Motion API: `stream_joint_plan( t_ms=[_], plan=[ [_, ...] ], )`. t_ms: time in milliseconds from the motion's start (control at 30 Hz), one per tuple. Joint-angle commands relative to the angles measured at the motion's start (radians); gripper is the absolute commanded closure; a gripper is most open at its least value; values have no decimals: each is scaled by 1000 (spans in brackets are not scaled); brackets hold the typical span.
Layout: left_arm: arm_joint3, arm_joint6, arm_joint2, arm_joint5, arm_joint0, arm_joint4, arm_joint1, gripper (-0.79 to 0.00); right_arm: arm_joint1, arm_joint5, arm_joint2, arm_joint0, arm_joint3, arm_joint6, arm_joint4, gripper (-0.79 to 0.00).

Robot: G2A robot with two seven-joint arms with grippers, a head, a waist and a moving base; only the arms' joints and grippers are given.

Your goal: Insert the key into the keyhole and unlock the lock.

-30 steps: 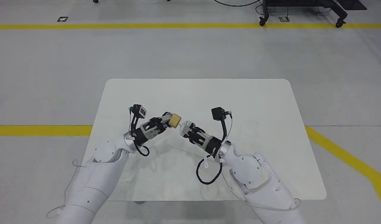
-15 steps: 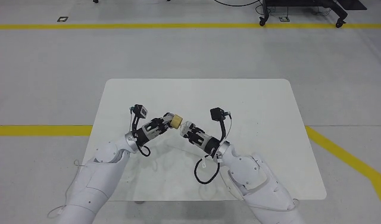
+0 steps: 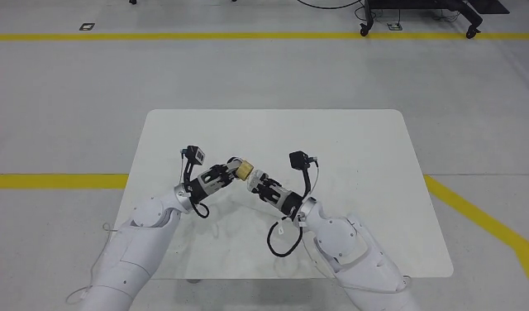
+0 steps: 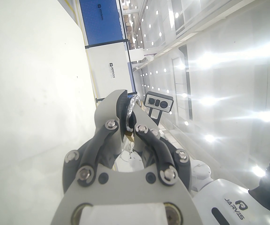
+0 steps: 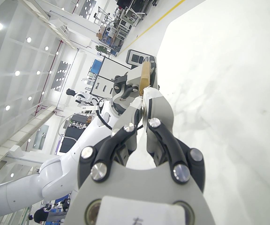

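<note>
A small brass padlock [image 3: 242, 169] hangs above the middle of the white table [image 3: 355, 145], and my left gripper [image 3: 226, 174] is shut on it. In the left wrist view the silver shackle [image 4: 132, 103] sits between the fingers of the left gripper [image 4: 129, 108], with a bit of brass body [image 4: 129, 137] showing below. My right gripper [image 3: 259, 179] meets the lock from the other side. In the right wrist view the right gripper [image 5: 144, 98] is shut on the key [image 5: 144, 108], whose tip touches the bottom end of the brass lock [image 5: 145, 76]. The keyhole itself is hidden.
The two wrist cameras [image 3: 194, 154] [image 3: 299, 159] stick up on either side of the lock. A black cable [image 3: 277, 241] loops off the right forearm above the table. The table's far edge and right half lie beyond the grippers.
The right arm has edged slightly left toward the lock, its wrist camera shifting with it. The left gripper and padlock have barely moved.
</note>
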Motion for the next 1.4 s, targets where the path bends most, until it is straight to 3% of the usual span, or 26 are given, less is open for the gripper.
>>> stream_joint_plan(
  t_ms=[0,33,133,467,533,667,700,1233,1267,1300,1333,1367],
  plan=[
    [0,2,-1,1,0,0,0,0,-1,0,-1,2,3,1,2,-58],
    [0,3,-1,0,1,0,0,0,-2,-1,-1,3,4,1,2,-203],
    [1,4,-4,1,1,-3,0,0,-3,-4,3,3,5,-1,4,-262],
    [1,9,-8,4,2,-4,-1,0,-2,-15,26,-11,-1,1,10,-259],
    [2,11,-9,4,3,-5,-2,0,-2,-17,31,-14,-3,3,11,-243],
    [1,13,-10,3,3,-2,-2,0,-1,-18,39,-21,-7,4,13,-105],
    [2,15,-10,3,2,1,-2,0,-1,-18,40,-22,-8,4,12,0],
    [-5,14,-9,5,3,13,-3,0,-10,-13,26,-4,9,12,13,-3],
    [-5,14,-10,4,3,12,-3,0,-10,-13,27,-4,11,11,18,-256],
    [-6,14,-12,2,4,9,-3,0,-11,-15,29,-5,11,11,25,-653],
    [-6,15,-15,0,5,6,-3,0,-10,-17,34,-8,10,13,31,-785],
    [-7,15,-19,-2,6,1,-2,0,-9,-20,41,-13,7,14,39,-785]
  ],
)
